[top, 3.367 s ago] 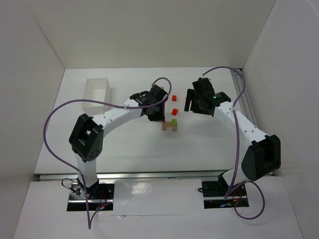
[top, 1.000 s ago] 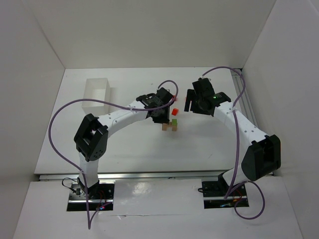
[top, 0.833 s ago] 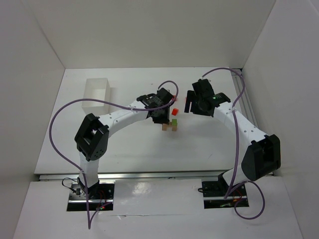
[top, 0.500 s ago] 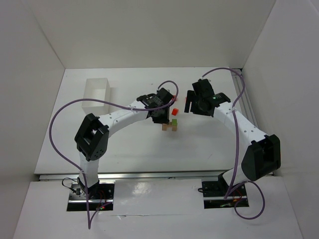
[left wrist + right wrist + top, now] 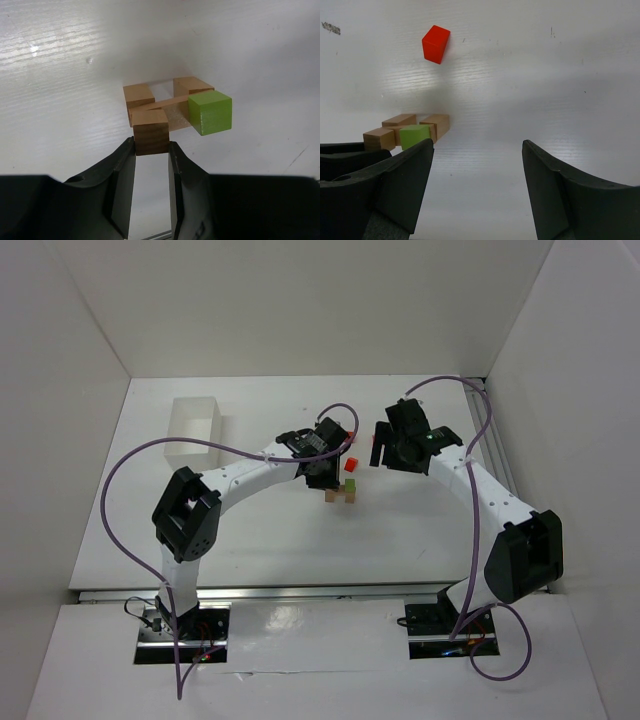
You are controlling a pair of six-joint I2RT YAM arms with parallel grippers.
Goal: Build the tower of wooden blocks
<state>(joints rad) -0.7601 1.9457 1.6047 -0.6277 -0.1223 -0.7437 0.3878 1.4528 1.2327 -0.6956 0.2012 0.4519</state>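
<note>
The left gripper point(image 5: 151, 150) was closed on 1 tan block point(image 5: 151, 131), with both fingers point(image 5: 121, 172) pressed against its opposite sides. This held block sat at the top left of the block cluster point(image 5: 342, 494), close to the centre of the table point(image 5: 260, 530). Whether it rested on the cluster or hung just above it could not be determined.

Lower down stood 2 more tan pieces, the left lower block point(image 5: 138, 94) and the right lower block point(image 5: 192, 85), with a gap between them. A thin tan stick point(image 5: 162, 104) lay slanted across that gap. The green block point(image 5: 210, 113) stood at the right end of the cluster, on top of the stick, above the right lower block.

The right gripper point(image 5: 477, 146) hovered off to the side of the cluster with its jaws spread wide and nothing between them. 3 red blocks point(image 5: 435, 44) lay on the table, apart from the cluster. A white open box point(image 5: 197, 427) stood at the far left of the table, well apart from the blocks.
</note>
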